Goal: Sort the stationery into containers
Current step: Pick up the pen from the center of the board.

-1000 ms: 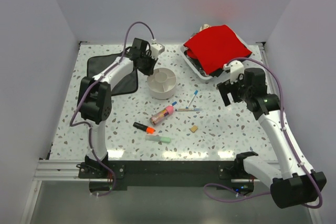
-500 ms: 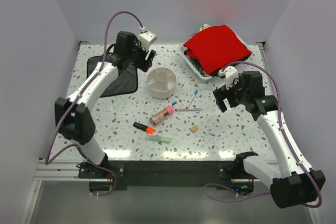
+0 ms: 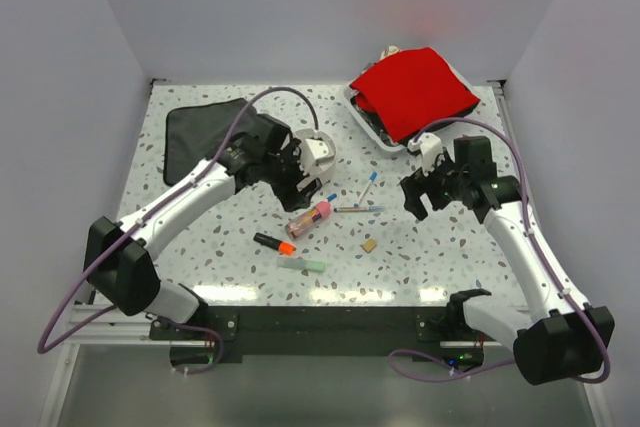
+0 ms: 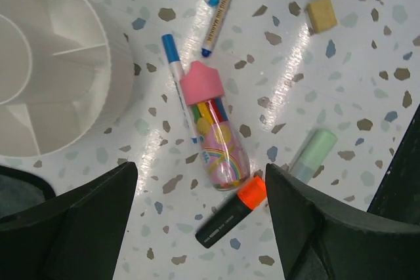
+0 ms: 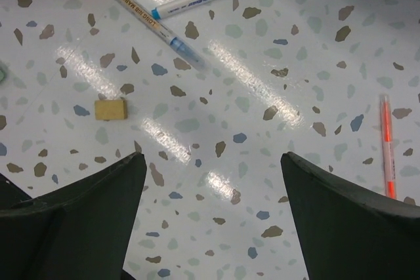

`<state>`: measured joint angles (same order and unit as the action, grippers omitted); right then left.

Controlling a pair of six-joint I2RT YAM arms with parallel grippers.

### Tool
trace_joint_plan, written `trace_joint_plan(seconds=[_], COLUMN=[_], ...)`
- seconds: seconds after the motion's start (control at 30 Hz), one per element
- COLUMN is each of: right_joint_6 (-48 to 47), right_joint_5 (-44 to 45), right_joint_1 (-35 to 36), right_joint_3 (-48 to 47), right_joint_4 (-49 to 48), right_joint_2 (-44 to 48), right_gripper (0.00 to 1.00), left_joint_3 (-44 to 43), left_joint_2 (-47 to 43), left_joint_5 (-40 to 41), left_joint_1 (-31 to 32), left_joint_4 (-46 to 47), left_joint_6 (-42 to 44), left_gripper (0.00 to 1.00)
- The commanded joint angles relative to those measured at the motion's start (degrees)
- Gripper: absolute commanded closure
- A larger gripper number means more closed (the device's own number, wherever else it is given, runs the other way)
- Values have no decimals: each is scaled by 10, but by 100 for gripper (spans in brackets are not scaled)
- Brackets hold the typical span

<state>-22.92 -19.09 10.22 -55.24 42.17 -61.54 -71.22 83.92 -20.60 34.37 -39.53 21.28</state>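
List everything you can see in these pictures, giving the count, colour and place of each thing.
Bowl: one, off-white, divided, mid-table.
Tube: one, pink cap, beside bowl.
Blue pens: three, white with blue ends; one alongside tube, two right of it.
Orange pen: one, thin, apart on the right.
Orange highlighter: one, black body, at tube's base.
Green highlighter: one, pale, beside the orange one.
Eraser: one, tan, near pens.
Black cloth: one, far left.
Tray: one, white, far right.
Red cloth: one, on tray.
Left arm: jaws open above tube.
Right arm: jaws open above table.

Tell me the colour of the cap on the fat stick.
The cap is pink; the left wrist view shows it best.
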Motion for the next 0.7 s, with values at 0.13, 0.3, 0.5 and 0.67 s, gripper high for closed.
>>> trace_joint_plan(seconds=[0.13, 0.3, 0.5, 0.67], right_joint_6=[-56, -53, -59, 61], right_joint_5=[-50, -46, -17, 12], right_joint_1=[15, 15, 14, 12], right_joint_3=[9, 15, -7, -21], right_joint_4=[53, 45, 48, 0], right_joint_2=[18, 17, 15, 32], right_gripper=[17, 17, 17, 16], left_joint_3=[20, 62, 106, 139], left_joint_2=[-9, -14, -10, 13], left_joint_5=[-20, 1, -6, -15], left_joint_1=[25, 93, 142, 160], left_joint_4=[-144, -87, -17, 16], left_joint_6=[166, 229, 227, 222], left_gripper=[23, 25, 26, 28])
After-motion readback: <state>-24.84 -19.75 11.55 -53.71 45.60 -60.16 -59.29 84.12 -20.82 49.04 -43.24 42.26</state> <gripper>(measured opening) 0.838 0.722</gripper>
